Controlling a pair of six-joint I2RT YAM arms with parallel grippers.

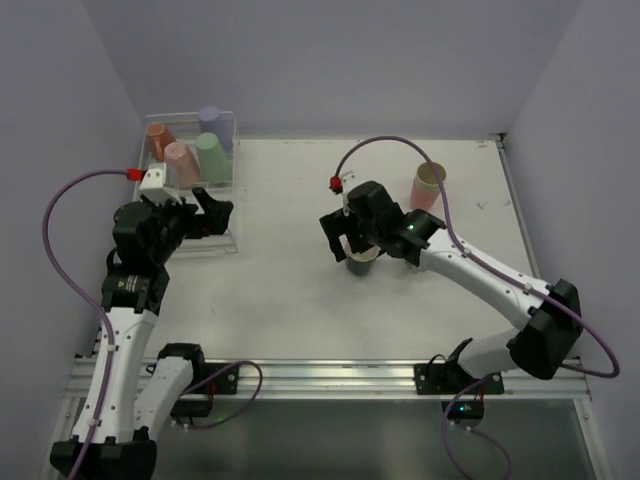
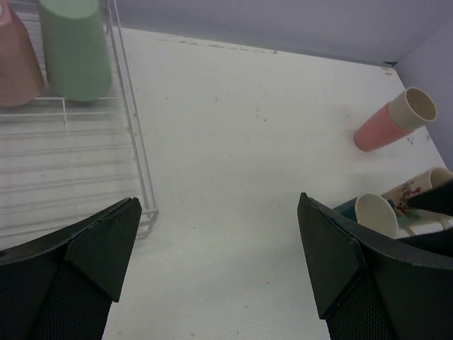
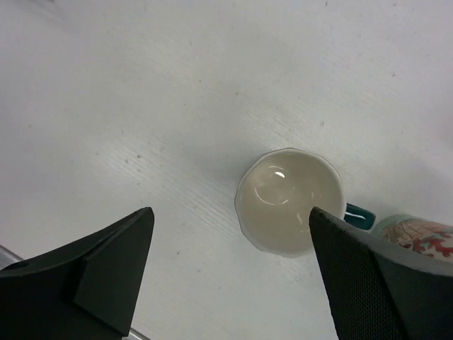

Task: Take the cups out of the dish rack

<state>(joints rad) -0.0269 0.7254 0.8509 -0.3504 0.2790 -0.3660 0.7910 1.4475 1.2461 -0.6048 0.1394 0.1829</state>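
white scuffed table (image 1: 300, 300), lilac walls (image 1: 350, 60) behind, metal rail (image 1: 330, 377) along near edge

This is a robotics lab test cell, not a real kitchen. The bare white counter (image 1: 290, 310) is boxed in by plain lavender panels (image 1: 350, 60) at its far side and both flanks. An aluminium rail (image 1: 330, 372) along the counter's near edge carries the left arm (image 1: 125, 320) and the right arm (image 1: 480, 275). Purple cables (image 1: 48, 240) loop loose above the counter. A wire dish rack (image 1: 222, 240) with plastic cups (image 1: 212, 155) sits in the counter's far-left corner.

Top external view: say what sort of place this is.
Probably a robot lab cell: white table boxed by plain walls, left arm and right arm bolted to its rail, dish rack of cups.
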